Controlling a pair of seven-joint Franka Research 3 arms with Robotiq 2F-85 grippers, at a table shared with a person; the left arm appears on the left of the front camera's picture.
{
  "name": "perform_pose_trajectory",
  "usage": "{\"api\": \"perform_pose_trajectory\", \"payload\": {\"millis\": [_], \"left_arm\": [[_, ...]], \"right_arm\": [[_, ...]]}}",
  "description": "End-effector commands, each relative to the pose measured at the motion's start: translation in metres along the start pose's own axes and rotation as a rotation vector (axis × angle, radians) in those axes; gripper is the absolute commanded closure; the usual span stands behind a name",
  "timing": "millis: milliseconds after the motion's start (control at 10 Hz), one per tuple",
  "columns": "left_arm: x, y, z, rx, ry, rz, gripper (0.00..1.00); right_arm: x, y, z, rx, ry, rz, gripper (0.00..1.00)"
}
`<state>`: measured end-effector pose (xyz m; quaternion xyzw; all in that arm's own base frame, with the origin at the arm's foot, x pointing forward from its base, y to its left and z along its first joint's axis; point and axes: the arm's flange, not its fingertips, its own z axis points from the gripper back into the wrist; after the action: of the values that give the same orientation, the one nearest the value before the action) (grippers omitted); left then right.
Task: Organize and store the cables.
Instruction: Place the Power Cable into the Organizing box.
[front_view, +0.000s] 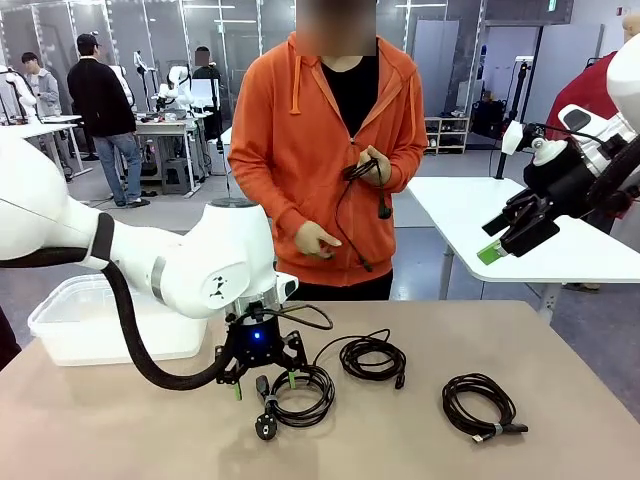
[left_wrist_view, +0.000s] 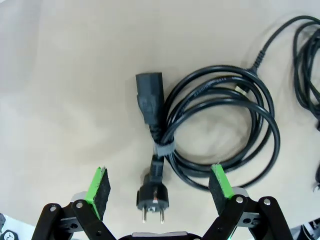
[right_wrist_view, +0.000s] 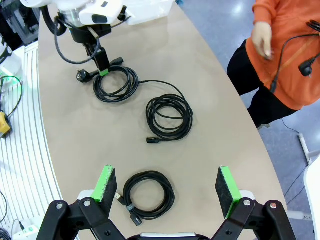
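Three coiled black cables lie on the tan table (front_view: 120, 430). The power cable (front_view: 300, 395) with its round plug (front_view: 266, 428) lies under my left gripper (front_view: 265, 380), which hangs open just above it. In the left wrist view the gripper (left_wrist_view: 160, 185) straddles the plug (left_wrist_view: 154, 197) and the grey tie (left_wrist_view: 163, 149), holding nothing. A second coil (front_view: 372, 358) lies mid-table and a third coil (front_view: 483, 405) at the right. My right gripper (front_view: 510, 235) is raised high at the right, open and empty; its wrist view shows it (right_wrist_view: 165, 184) above the third coil (right_wrist_view: 148, 194). The person holds another cable (front_view: 368, 170).
A white plastic bin (front_view: 60, 320) stands at the table's left behind my left arm. The person in an orange hoodie (front_view: 300, 130) stands at the far edge. A second white table (front_view: 470, 210) is behind at the right.
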<state>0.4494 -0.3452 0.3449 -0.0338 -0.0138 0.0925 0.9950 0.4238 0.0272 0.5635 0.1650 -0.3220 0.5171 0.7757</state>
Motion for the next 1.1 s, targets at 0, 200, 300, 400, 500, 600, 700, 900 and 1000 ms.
{"api": "perform_pose_trajectory", "payload": {"millis": [0,200,300,400,500,600,700,900,1000], "left_arm": [[0.005,-0.013,-0.012,0.046,-0.026,0.009,0.0],[0.005,-0.016,-0.02,0.048,-0.008,-0.008,0.0],[0.005,-0.015,-0.023,0.057,-0.01,-0.008,0.0],[0.006,-0.016,-0.028,0.057,0.001,-0.02,0.0],[0.006,-0.017,-0.031,0.063,-0.003,-0.022,0.0],[0.006,-0.018,-0.032,0.054,0.003,-0.018,0.0],[0.006,-0.017,-0.032,0.057,0.007,-0.021,0.0],[0.009,-0.014,-0.033,0.055,-0.018,-0.013,0.37],[0.011,-0.015,-0.035,0.059,-0.027,-0.013,0.66]], "right_arm": [[-0.001,0.001,-0.001,0.001,0.0,-0.001,0.0],[-0.001,0.001,-0.001,0.001,0.0,-0.001,0.0],[-0.001,0.001,-0.001,0.001,0.0,-0.001,0.0],[-0.001,0.001,-0.001,0.001,0.0,-0.001,0.0],[-0.001,0.001,-0.001,0.001,0.0,-0.001,0.0],[-0.001,0.001,-0.001,0.001,0.0,-0.001,0.0],[-0.001,0.001,-0.001,0.001,0.0,-0.001,0.0],[-0.001,0.001,-0.001,0.001,0.0,-0.001,0.0],[-0.001,0.001,-0.001,0.001,0.0,-0.001,0.0]]}}
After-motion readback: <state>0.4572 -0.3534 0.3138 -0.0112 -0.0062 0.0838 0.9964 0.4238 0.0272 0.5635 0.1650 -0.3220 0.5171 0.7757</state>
